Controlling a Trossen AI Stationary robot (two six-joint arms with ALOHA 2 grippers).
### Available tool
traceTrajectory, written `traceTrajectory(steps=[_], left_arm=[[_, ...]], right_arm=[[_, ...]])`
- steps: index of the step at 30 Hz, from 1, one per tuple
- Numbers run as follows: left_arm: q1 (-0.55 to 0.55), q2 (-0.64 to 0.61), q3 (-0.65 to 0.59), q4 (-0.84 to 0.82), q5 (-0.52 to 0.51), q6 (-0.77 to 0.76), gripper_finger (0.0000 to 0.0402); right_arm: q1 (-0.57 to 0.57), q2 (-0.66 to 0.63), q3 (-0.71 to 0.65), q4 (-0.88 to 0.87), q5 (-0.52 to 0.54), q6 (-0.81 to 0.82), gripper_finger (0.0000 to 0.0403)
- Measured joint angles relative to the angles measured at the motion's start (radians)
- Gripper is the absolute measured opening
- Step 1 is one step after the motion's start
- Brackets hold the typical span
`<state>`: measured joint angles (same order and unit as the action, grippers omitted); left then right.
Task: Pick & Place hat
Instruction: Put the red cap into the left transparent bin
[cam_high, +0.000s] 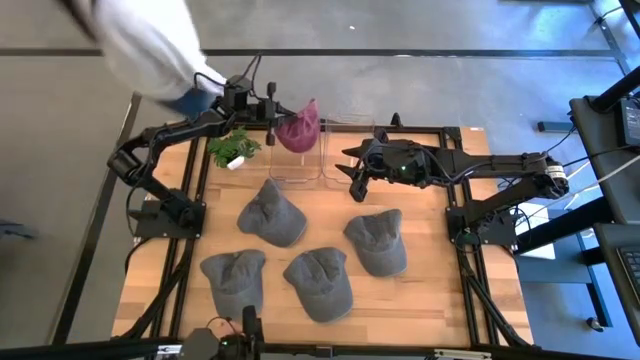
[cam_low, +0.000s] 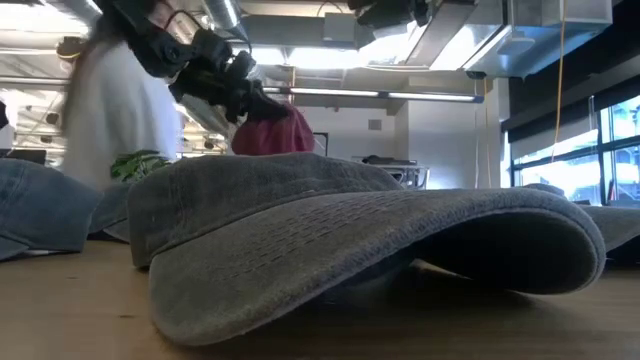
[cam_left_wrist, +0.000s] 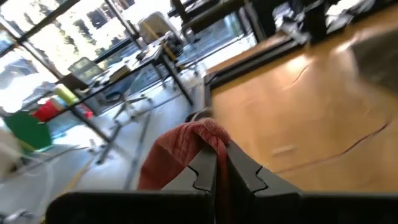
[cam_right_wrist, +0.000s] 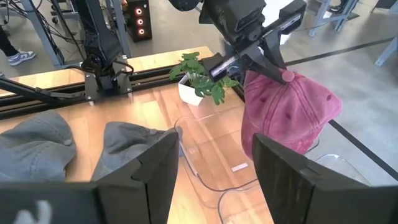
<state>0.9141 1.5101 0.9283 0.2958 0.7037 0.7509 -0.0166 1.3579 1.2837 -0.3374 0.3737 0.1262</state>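
The left gripper is up in the air over the far edge of the worktop, a bit left of the middle, and its fingers are pinching a red hat that hangs down above a clear box. The right gripper waits just to the right of the red hat, near the far edge, with its fingers about half open. Four grey hats lie on the wood closer to the near edge, and a little green plant sits by the far left corner.

small potted plant at table's far edge, person in white — beyond table
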Motion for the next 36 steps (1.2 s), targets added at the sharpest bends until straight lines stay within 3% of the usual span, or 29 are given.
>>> traceTrajectory(steps=[22, 36], left_arm=[[-0.001, 0.002, 0.0, 0.0, -0.231, 0.039, 0.0034], [0.0, 0.001, -0.001, 0.049, -0.275, 0.022, 0.0132]], right_arm=[[0.0, 0.0, 0.0, -0.003, 0.0, -0.031, 0.0204], [0.001, 0.0, 0.0, -0.006, -0.008, -0.027, 0.0204]])
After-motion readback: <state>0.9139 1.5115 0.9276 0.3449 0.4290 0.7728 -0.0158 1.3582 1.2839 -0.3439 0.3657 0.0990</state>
